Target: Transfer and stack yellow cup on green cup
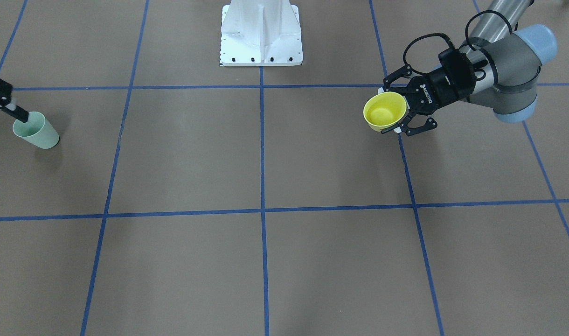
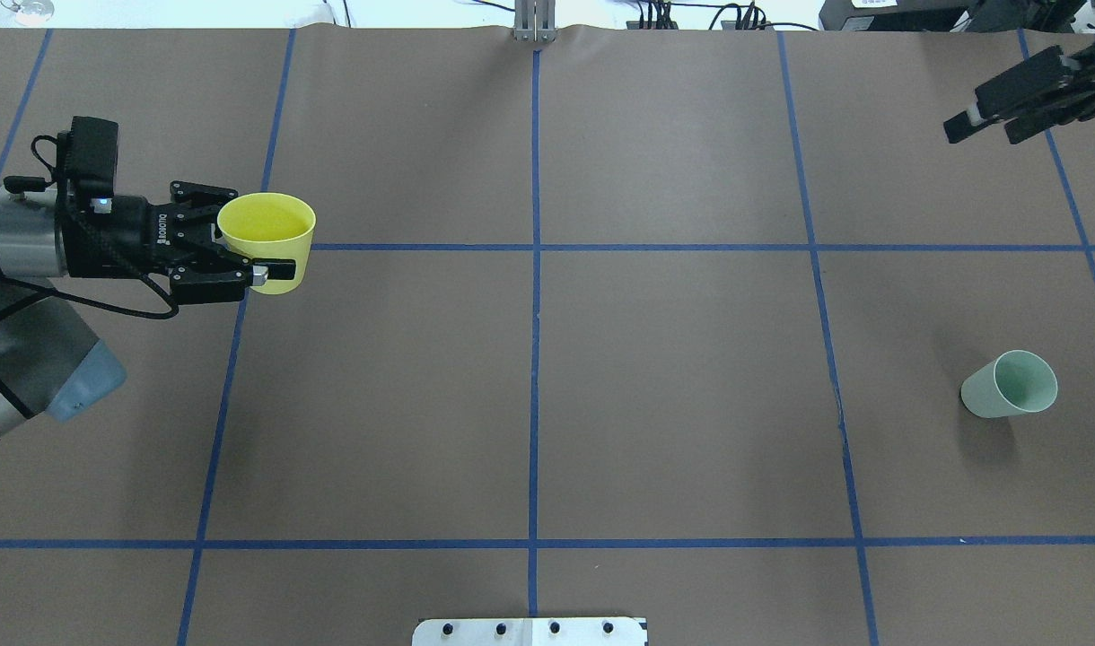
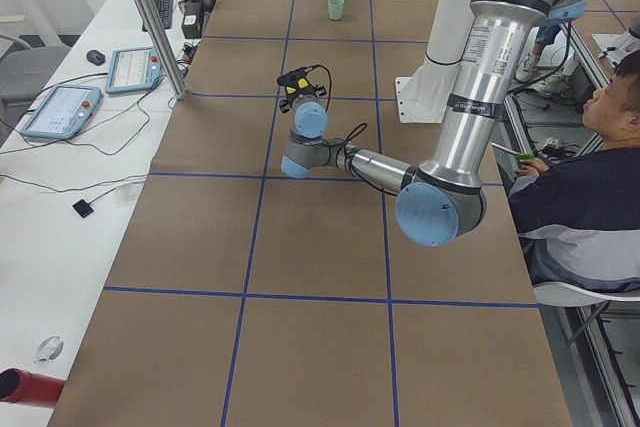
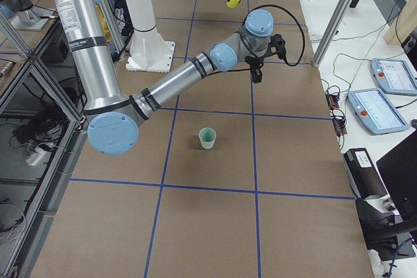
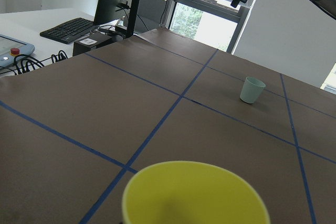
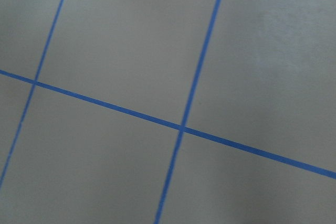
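The yellow cup [image 2: 267,240] sat tilted in the left gripper [image 1: 386,111], whose fingers were closed across its side wall just under the rim, seemingly clear of the table. The green cup [image 2: 1010,384] stood alone, well apart on the robot's right side. The right gripper [image 2: 983,130] hovered beyond it, fingers parted and holding nothing. A smooth tapered wall pinched from the side could slip during the long carry. In a hand-over, letting go too soon would drop the cup, and an off-centre descent would likely topple the light green cup
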`<state>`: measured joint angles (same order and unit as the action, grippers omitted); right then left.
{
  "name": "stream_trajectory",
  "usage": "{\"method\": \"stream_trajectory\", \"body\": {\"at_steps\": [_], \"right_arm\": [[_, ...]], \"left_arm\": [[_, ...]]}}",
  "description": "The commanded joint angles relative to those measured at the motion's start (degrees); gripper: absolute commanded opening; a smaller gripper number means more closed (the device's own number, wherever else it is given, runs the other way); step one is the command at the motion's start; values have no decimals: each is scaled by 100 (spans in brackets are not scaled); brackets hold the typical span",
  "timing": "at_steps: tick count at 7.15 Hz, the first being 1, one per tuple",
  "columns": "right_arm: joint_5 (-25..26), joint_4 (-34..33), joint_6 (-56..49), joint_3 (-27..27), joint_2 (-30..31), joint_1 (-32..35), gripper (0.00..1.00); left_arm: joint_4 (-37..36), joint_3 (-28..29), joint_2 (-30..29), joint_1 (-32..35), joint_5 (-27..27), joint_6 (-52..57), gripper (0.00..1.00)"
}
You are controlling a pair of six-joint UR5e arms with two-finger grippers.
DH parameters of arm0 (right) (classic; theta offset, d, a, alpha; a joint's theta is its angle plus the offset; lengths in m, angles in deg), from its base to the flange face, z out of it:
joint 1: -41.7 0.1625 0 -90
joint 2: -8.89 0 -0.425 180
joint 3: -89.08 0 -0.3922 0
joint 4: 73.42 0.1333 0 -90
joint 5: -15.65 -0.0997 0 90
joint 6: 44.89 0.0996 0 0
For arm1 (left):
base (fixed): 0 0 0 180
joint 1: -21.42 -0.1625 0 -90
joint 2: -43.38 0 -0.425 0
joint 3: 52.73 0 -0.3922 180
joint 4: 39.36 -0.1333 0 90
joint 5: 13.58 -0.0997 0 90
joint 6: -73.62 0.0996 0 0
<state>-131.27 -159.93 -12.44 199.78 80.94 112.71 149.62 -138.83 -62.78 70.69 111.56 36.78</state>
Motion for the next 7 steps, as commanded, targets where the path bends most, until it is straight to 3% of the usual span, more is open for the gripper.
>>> {"method": "stream_trajectory", "body": {"at_steps": [1,4,5,7], "right_arm": [[529,37,1704,39,-899,-1084,100],[1400,3,3080,-22,-1771,-2237,100],[1681,-6,3362,-266,-2148,-2589,100],[1772,-15,3444,-1056,-2948,-2899,100]], "left_arm": [[-28,433,-463,-31,-102,683,0],[-28,1007,-1134,-153,-164,1580,0],[-28,1008,-1195,-302,-304,1626,0],[24,999,-1266,-671,-646,1653,0]]}}
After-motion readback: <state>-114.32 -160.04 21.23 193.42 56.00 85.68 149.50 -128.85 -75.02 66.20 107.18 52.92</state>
